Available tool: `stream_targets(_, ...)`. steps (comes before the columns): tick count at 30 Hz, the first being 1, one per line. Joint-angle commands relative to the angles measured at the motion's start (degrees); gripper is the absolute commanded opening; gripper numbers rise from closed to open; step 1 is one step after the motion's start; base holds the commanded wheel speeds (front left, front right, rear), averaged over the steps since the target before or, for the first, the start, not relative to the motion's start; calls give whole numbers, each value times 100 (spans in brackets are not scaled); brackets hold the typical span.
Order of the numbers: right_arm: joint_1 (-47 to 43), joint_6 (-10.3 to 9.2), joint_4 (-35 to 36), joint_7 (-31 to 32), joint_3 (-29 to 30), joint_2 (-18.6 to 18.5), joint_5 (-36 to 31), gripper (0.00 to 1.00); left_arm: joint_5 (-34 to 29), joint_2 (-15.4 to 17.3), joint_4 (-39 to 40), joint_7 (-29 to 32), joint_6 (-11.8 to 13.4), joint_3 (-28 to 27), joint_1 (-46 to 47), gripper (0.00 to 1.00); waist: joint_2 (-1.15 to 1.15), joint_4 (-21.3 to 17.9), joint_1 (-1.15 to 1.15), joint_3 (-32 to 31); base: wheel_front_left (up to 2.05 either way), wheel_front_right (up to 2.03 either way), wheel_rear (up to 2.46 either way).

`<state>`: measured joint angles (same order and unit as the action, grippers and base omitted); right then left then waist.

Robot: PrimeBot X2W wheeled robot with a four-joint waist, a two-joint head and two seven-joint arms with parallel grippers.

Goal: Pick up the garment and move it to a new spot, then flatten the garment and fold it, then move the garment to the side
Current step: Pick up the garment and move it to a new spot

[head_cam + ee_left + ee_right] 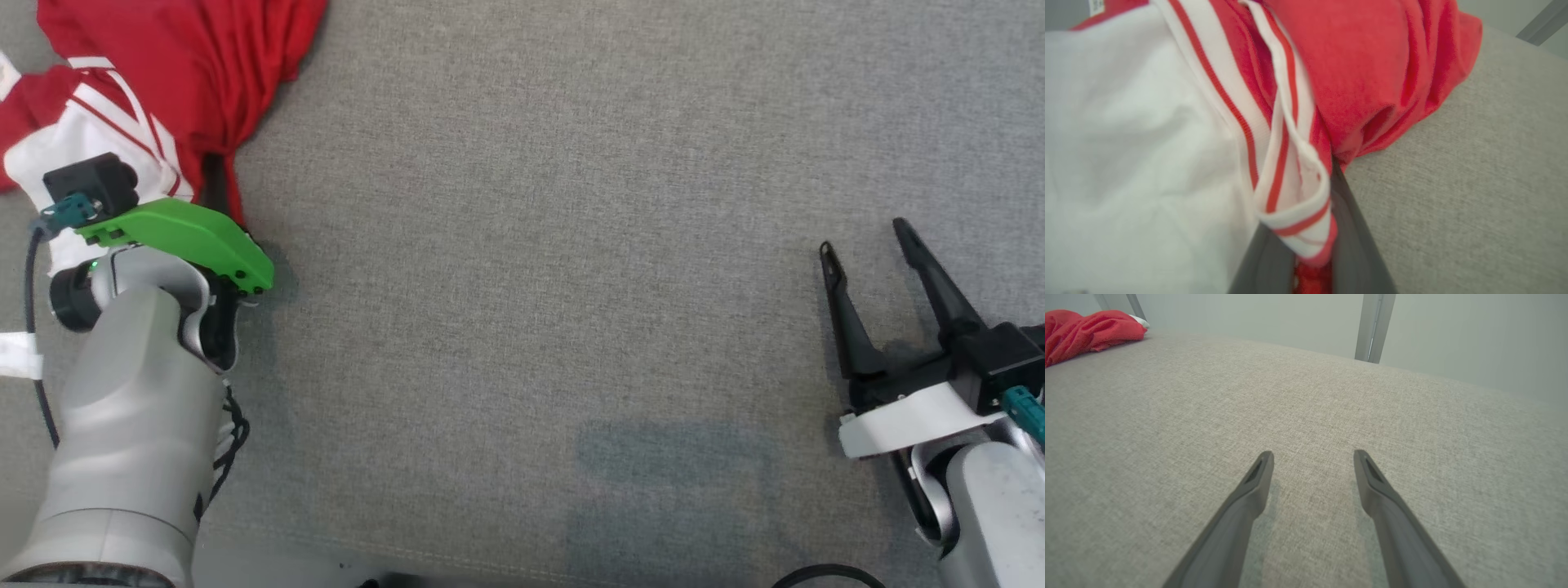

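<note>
In the head view, the left pincer (216, 184) reaches into the near edge of the garment (163, 73), a red and white jersey bunched in a heap on the grey padded surface (531, 286). Most of the cloth lies ahead of the fingers and off to their left, with a red fold running on beyond the tips. The right pincer (862, 235) is well apart on the other side, its jaws spread wide with nothing between them and grey surface all around it. In the left wrist view the two dark fingers (1353, 237) stand drawn close together, with a red-and-white striped hem (1290, 171) and a wad of red cloth pinched between them, so this pincer is clenched on the garment. A white panel (1126, 143) spreads to the left of the fingers, the red body rises ahead of and above the tips, and the grey surface lies to their right. In the right wrist view the released fingers point out across the grey surface. The garment shows there as a red lump far ahead and to the left, with a pale upright post (1372, 326) beyond the far edge. The jersey looks light, soft and limp: it should drape and trail when lifted rather than hold a shape, and a thin pinch could slip. The striped hem seems the firmer place to hold, and a second grip on an opposite edge would likely help spread it flat.
</note>
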<state>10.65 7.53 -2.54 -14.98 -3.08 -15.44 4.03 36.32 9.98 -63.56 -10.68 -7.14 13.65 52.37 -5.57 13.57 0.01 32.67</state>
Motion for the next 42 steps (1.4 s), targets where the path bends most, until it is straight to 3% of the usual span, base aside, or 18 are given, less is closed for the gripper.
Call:
stream_targets(1,-141,-8,-54,-8,-37,96,55,100,50,-173,94,-38,-63,125,-136,0,-1,-70,-1,-468,0,0,0)
stream_targets(6,-297,-9,-207,-8,-172,444,36,100,359,-79,1427,-116,-38,731,-439,0,-1,-323,-1,-1083,0,0,0)
stream_targets(13,-603,-9,-308,-8,-144,755,-7,100,691,108,4237,672,-23,1703,-1200,0,-1,-866,-1,-1644,0,0,0)
stream_targets(17,-698,-8,-299,-8,-103,869,8,100,787,-12,5743,1265,204,2090,-1701,0,-1,-1323,-1,-1719,0,0,0)
stream_targets(20,-689,-8,-295,-8,-62,910,13,100,803,-148,6442,1650,381,2443,-1920,0,-1,-1680,-1,-1680,0,0,0)
stream_targets(25,-649,-8,-313,-8,-28,1045,50,100,554,-341,6261,1890,647,2898,-2071,0,-1,-2202,-1,-1558,0,0,0)
stream_targets(30,-676,-8,-382,-8,-43,1160,88,100,256,-408,4810,1779,801,3146,-2062,0,-1,-2538,-1,-1422,0,0,0)
stream_targets(35,-660,-8,-423,-8,-69,1216,98,100,63,-492,3330,1238,788,3170,-1913,0,-1,-2637,-1,-1368,0,0,0)
stream_targets(36,-667,-8,-425,-8,-62,1225,97,100,82,-512,3141,1082,810,3127,-1880,36,-1,-2631,-1,-1377,0,0,0)
stream_targets(37,-667,-8,-425,-8,-62,1225,97,100,82,-512,3141,1082,810,3127,-1880,36,-1,-2631,-1,-1377,0,0,0)
stream_targets(38,-685,-8,-427,-8,-30,1227,90,100,139,-544,2998,962,800,3100,-1880,100,-1,-2603,-1,-1400,0,0,0)
stream_targets(42,-762,-8,-403,-8,40,1233,-3,100,33,-500,2919,193,895,2950,-1960,100,-1,-2461,-1,-1625,0,0,0)
